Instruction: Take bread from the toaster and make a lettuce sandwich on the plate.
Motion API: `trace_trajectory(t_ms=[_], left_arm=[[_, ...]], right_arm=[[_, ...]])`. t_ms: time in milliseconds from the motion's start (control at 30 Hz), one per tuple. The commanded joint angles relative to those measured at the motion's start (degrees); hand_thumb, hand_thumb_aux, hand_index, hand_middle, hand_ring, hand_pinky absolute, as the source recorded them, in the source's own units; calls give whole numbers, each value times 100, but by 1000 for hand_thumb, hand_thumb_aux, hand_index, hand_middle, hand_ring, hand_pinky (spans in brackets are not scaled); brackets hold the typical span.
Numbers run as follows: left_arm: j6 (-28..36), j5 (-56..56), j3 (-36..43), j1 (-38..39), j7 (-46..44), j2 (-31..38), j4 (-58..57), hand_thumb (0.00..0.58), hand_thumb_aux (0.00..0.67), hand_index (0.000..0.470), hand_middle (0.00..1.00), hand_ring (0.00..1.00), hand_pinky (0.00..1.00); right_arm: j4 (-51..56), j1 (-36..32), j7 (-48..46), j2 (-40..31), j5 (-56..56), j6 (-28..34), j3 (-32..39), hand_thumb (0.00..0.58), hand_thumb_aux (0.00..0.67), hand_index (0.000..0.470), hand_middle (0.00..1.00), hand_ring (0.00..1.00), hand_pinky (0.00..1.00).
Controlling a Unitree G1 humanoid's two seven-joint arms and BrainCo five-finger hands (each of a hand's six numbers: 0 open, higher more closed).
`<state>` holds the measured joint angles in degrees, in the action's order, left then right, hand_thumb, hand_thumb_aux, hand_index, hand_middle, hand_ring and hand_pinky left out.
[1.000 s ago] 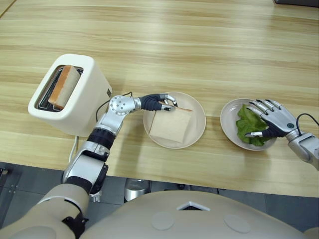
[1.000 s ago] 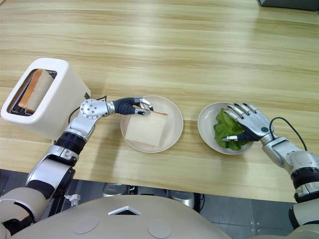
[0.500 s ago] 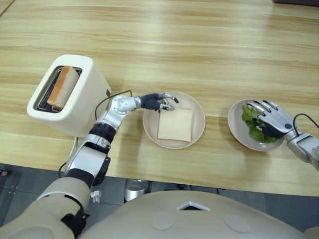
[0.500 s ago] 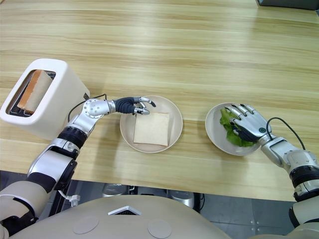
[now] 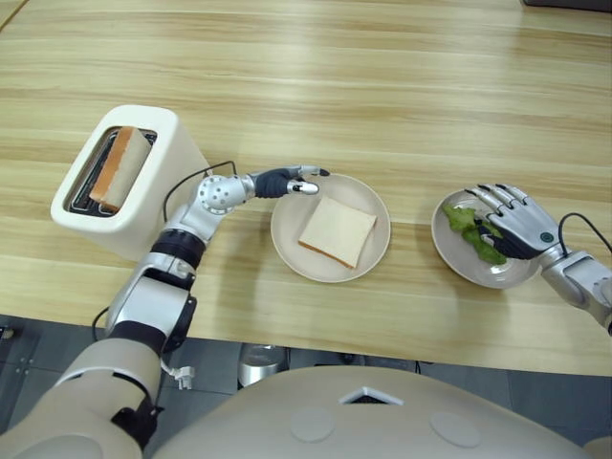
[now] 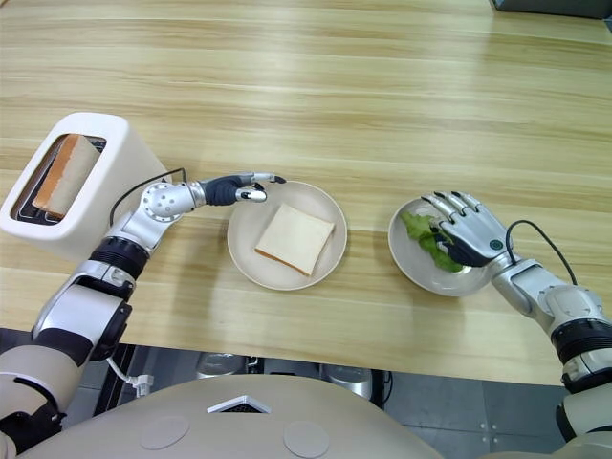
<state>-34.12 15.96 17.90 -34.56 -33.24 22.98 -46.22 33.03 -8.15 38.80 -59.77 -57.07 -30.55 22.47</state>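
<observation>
A white bread slice [image 5: 337, 232] lies flat on the beige plate [image 5: 287, 251] in the middle. My left hand [image 5: 293, 179] is open just beyond the plate's upper-left rim, clear of the slice. At the left stands the white toaster [image 5: 167, 191], with a second slice of bread [image 5: 119, 168] sticking out of its slot. On the right is a small dish [image 5: 483, 275] of green lettuce [image 5: 469, 225]. My right hand [image 5: 512, 222] rests in it, fingers curled down over the leaves.
A black cable [image 5: 196, 177] loops from the toaster side over my left forearm. The light wooden table [image 5: 382, 86] stretches wide behind the plates. Its front edge runs just below both plates.
The left hand let go of the bread slice, which now lies flat on the plate, and moved toward the plate's far rim. The right hand's fingers curled onto the lettuce, bunching it up.
</observation>
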Motion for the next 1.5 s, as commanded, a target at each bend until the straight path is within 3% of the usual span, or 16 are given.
trace_trajectory(t_ms=[33, 333, 633, 1067, 1500], left_arm=[[61, -91, -204, 33, 77, 214, 401, 0, 0, 0, 0, 0, 0], [285, -207, -418, 356, 111, 410, 1232, 0, 0, 0, 0, 0, 0], [853, -375, -784, 942, 187, 690, 2690, 0, 0, 0, 0, 0, 0], [2095, -448, -1790, 1721, 744, 1034, 4379, 0, 0, 0, 0, 0, 0], [2469, -475, -2385, 2366, 952, 1293, 5097, 0, 0, 0, 0, 0, 0]], right_arm=[[-678, 125, -319, -140, 286, -78, -312, 580, 670, 460, 0, 0, 0], [-1801, 203, -907, 49, 412, -90, -582, 580, 670, 460, 0, 0, 0], [-2265, -436, -1525, 896, 564, -463, -425, 580, 670, 460, 0, 0, 0], [-1103, -1472, -1809, 2373, -188, -1050, 825, 580, 670, 460, 0, 0, 0], [-435, -1876, -1931, 2792, -419, -1207, 1460, 580, 670, 460, 0, 0, 0]])
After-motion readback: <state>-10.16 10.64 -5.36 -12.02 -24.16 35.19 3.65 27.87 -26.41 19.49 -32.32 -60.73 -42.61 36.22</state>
